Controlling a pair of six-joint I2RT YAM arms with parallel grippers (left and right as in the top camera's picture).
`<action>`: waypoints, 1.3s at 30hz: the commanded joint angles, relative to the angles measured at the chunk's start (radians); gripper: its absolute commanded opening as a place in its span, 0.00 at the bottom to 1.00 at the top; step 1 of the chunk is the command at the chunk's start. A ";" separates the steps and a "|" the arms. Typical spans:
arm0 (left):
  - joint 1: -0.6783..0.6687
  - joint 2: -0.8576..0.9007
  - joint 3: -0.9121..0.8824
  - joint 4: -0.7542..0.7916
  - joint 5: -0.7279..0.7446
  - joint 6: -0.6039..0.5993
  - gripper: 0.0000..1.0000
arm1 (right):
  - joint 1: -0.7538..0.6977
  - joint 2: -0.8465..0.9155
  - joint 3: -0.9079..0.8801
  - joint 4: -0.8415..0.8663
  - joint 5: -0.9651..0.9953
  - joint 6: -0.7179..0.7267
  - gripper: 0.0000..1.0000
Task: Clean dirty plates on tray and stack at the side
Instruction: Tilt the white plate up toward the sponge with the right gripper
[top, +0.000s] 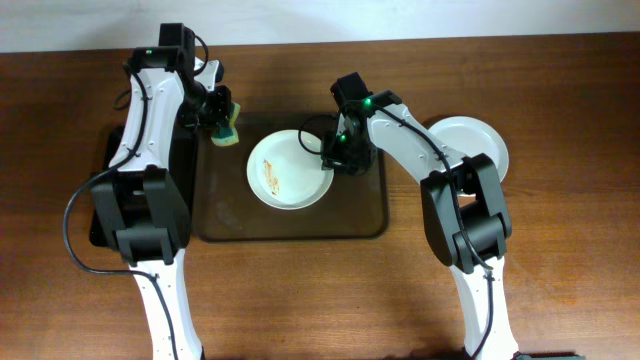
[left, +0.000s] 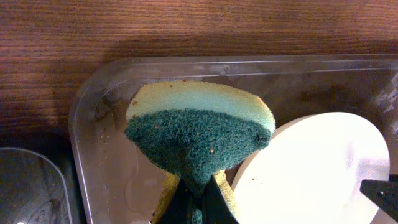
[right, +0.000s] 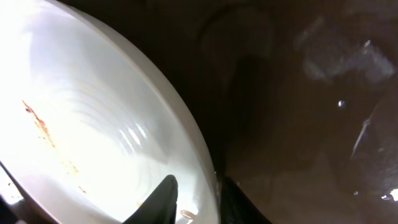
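Observation:
A white plate (top: 290, 170) with orange-brown smears lies on the brown translucent tray (top: 290, 225). My right gripper (top: 335, 158) is at its right rim. In the right wrist view, the fingers (right: 199, 199) are closing on the rim of the plate (right: 93, 124), one inside and one outside. My left gripper (top: 215, 115) is shut on a yellow-green sponge (top: 227, 127) over the tray's far left corner. In the left wrist view, the sponge (left: 199, 124) is above the tray (left: 112, 81), beside the plate (left: 311, 168). A clean white plate (top: 472, 145) lies on the table to the right.
A smaller black tray (top: 100, 200) sits at the left under my left arm. The brown wooden table (top: 560, 250) surrounds the trays. Only two plates show distinctly.

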 joint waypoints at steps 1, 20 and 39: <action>-0.002 0.011 0.014 -0.009 -0.002 0.016 0.00 | 0.006 0.020 -0.012 0.007 0.024 -0.038 0.13; -0.096 0.011 -0.121 -0.042 0.170 0.125 0.01 | 0.007 0.037 -0.091 0.092 0.013 0.050 0.04; -0.191 0.010 -0.325 0.185 -0.546 -0.153 0.00 | 0.007 0.037 -0.091 0.093 0.013 0.049 0.04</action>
